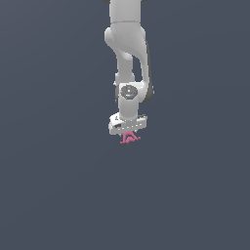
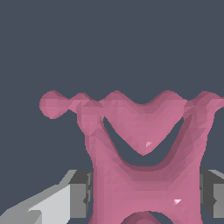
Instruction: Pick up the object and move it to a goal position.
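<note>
Seemingly clamped: the white gripper [image 1: 128, 131] pinches the pink object [image 1: 130, 138], jaws closed against its base.
Knobby prongs fan out around a curved hollow.

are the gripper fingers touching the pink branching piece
Touching: in the wrist view both grey finger pads press against the small pink knobby branching piece, no gap showing.

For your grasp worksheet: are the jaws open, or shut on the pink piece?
Shut on it: the pink piece fills the gap between both pads.
</note>
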### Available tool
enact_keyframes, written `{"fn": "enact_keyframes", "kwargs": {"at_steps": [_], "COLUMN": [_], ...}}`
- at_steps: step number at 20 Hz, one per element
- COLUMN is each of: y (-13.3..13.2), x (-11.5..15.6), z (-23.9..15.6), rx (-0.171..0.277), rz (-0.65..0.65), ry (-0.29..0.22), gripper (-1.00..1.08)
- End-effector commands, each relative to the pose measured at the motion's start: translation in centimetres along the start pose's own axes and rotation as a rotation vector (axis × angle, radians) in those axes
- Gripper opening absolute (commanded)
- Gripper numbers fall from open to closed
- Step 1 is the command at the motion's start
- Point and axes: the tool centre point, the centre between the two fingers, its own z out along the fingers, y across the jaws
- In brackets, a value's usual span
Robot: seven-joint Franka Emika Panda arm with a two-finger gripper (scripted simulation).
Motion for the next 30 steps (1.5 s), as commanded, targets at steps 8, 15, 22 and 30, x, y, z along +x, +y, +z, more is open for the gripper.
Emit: {"fn": "enact_keyframes", "kwargs": {"at_steps": [8, 15, 22, 30], "y": [0.4, 1.0, 1.9, 3.0], "x": [1.4, 3.8, 7.0, 10.9], "z": [-2.6, -7.0, -13.0, -19.8], "rx": [0.0, 0.001, 0.001, 0.002], "rz": [0.0, -0.001, -0.001, -0.001], "ry": [0.001, 0.001, 0.001, 0.001], "gripper": [-1.0, -1.0, -1.0, -1.0]}}
